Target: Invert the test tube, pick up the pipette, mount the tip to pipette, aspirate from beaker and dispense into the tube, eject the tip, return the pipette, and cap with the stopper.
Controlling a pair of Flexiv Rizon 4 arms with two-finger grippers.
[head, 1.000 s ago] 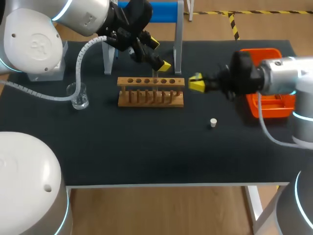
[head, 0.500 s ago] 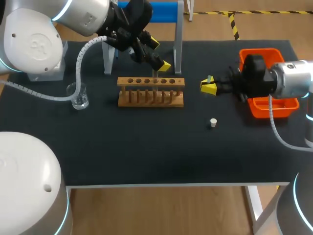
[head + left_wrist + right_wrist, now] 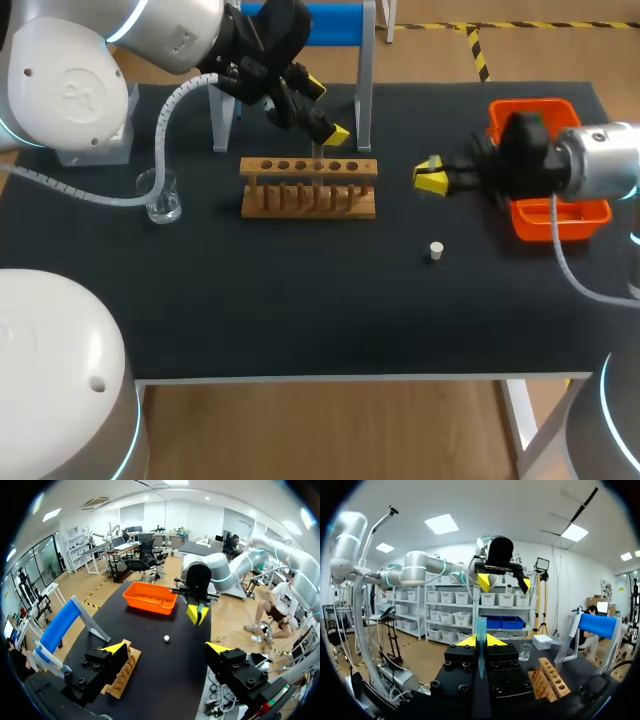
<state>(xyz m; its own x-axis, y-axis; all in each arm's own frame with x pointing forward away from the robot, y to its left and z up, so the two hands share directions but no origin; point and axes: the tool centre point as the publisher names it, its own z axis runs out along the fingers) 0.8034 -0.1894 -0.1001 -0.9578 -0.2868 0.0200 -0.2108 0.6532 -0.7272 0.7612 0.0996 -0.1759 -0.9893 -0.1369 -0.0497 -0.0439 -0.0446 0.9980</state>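
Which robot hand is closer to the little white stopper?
Right. The right hand hovers just beyond the stopper; the left hand is farther off, above the wooden rack.

Black tabletop: open passage across the lower frame, broken only by a small white stopper right of centre.
Centre: slotted wooden tube rack; left gripper spread wide above its rear edge.
Left: clear glass beaker.
Right: right gripper, clamped on a teal pipette tip, occupies the gap between the rack and an orange plastic tray.

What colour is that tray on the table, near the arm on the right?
Bright orange. The tray shows best in the left wrist view.
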